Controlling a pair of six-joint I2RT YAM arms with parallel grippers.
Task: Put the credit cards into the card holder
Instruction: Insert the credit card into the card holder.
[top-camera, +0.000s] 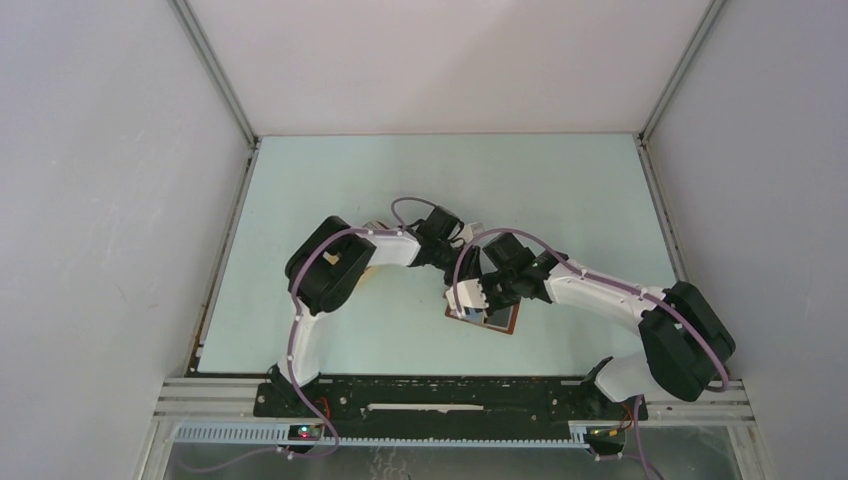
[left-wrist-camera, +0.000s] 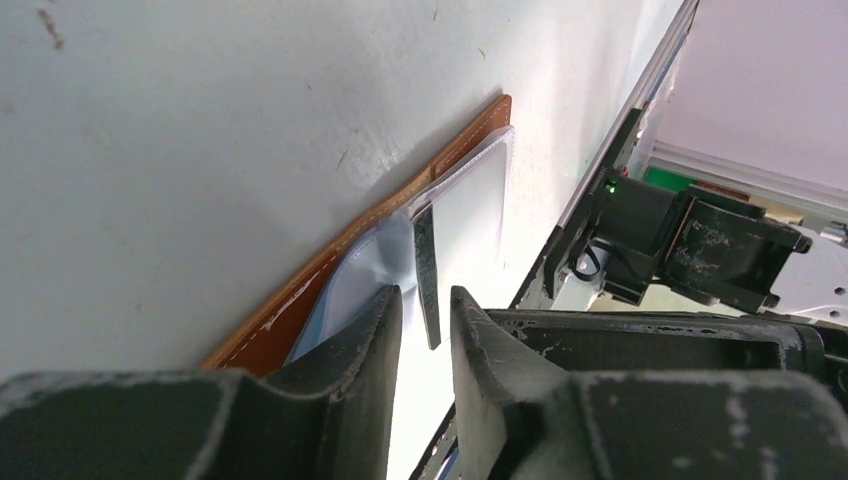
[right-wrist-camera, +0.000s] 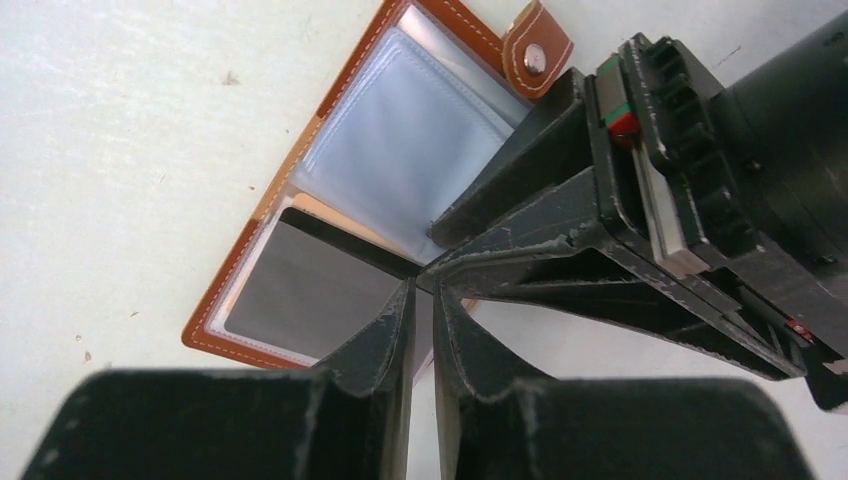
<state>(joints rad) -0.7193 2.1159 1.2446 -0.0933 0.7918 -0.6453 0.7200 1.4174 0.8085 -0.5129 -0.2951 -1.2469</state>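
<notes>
With the card holder (right-wrist-camera: 400, 140) open, the right gripper (right-wrist-camera: 422, 290), nearly shut, pinched a dark card (right-wrist-camera: 300, 290) seemingly partway into a pocket; the left gripper (left-wrist-camera: 425, 295) stood part-open, empty.

A: How many robot arms are there?
B: Two, the left arm (top-camera: 330, 265) and the right arm (top-camera: 620, 295). Each ends in one gripper, so two in all: the left gripper (left-wrist-camera: 425, 310) and the right gripper (right-wrist-camera: 422, 300), with two fingers apiece.
A: And card holders?
B: One card holder (right-wrist-camera: 400, 140), with one strap tab (right-wrist-camera: 535, 40) carrying one snap (right-wrist-camera: 536, 60).
A: Cards?
B: One dark card (right-wrist-camera: 300, 290) is certain. One tan shape (top-camera: 373, 226), mostly hidden behind the left arm, may be a further object.
A: Tables?
B: One table (top-camera: 300, 180).
</notes>
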